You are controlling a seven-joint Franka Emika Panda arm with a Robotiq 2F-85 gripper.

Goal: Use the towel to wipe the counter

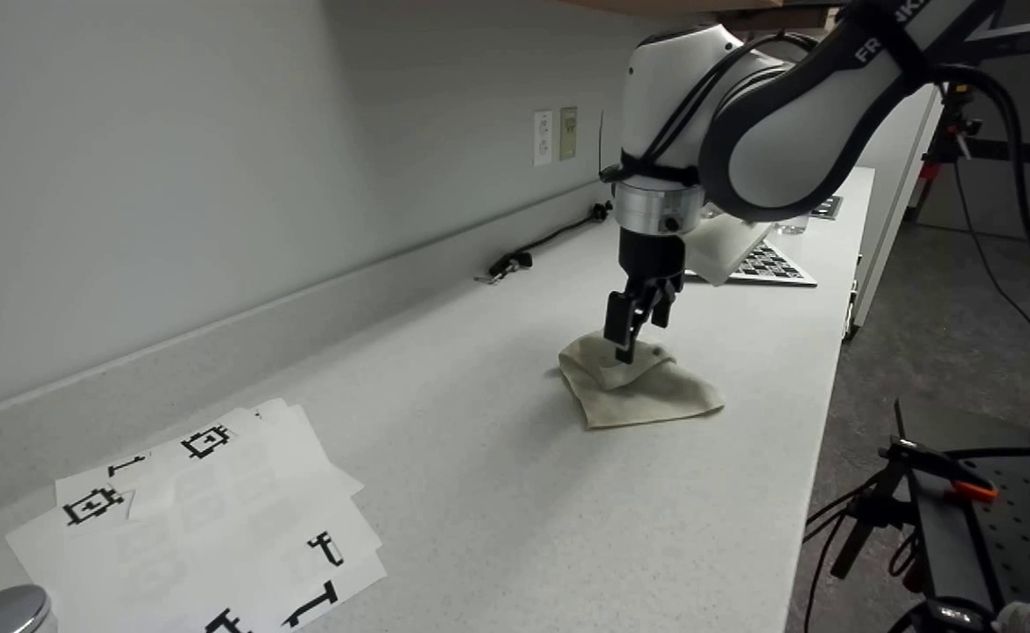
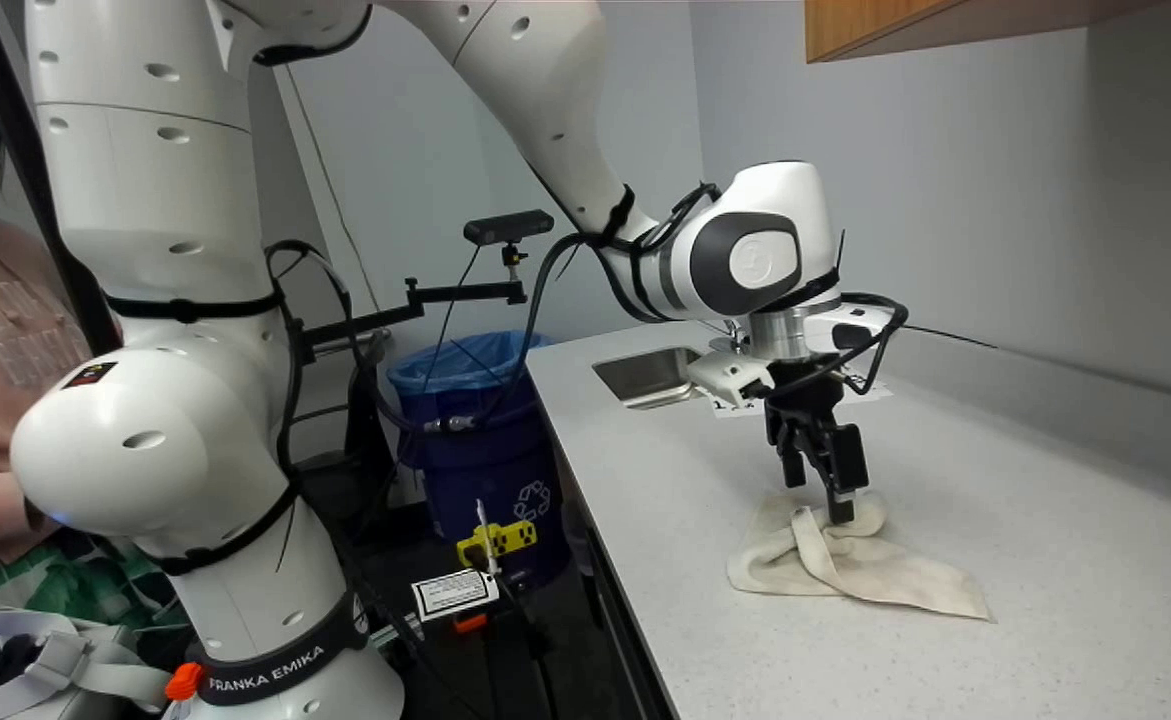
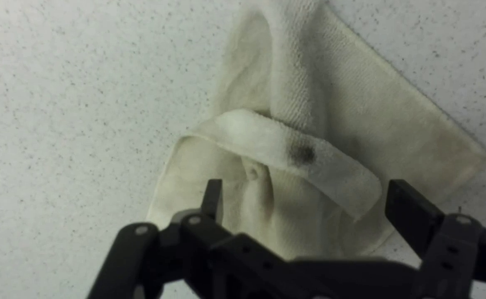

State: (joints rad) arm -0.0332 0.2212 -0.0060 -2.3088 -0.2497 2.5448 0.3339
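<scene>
Nearest lies the towel [image 3: 371, 116], crumpled on the desk [image 1: 479, 510], a raised fold across its middle bearing a dark spot [image 3: 302, 154]. Directly above the towel hangs the tool [image 3: 303, 199], pointing down, its fingers [image 3: 411, 214] spread wide and pinching nothing; whether a tip brushes the towel I cannot tell. My reading is that the step in hand is getting hold of the towel, with the wiping itself not yet begun. The next move seems to call for a short drop straight down so that the fingers straddle the fold, then a firm squeeze on it, low enough to catch the towel without scraping the desk; after that, a flat drag under light pressure. Farther from the towel, a black plug-like piece [image 1: 511, 263] lies at the foot of the wall [image 1: 171, 176]. Well apart from the towel are loose printed sheets [image 1: 242, 510], which a sweep had better avoid, and, on the opposite side of it, a checkered board [image 1: 770, 264]. Farthest, well beyond the towel in an exterior view, is a sink [image 2: 650, 378].
</scene>
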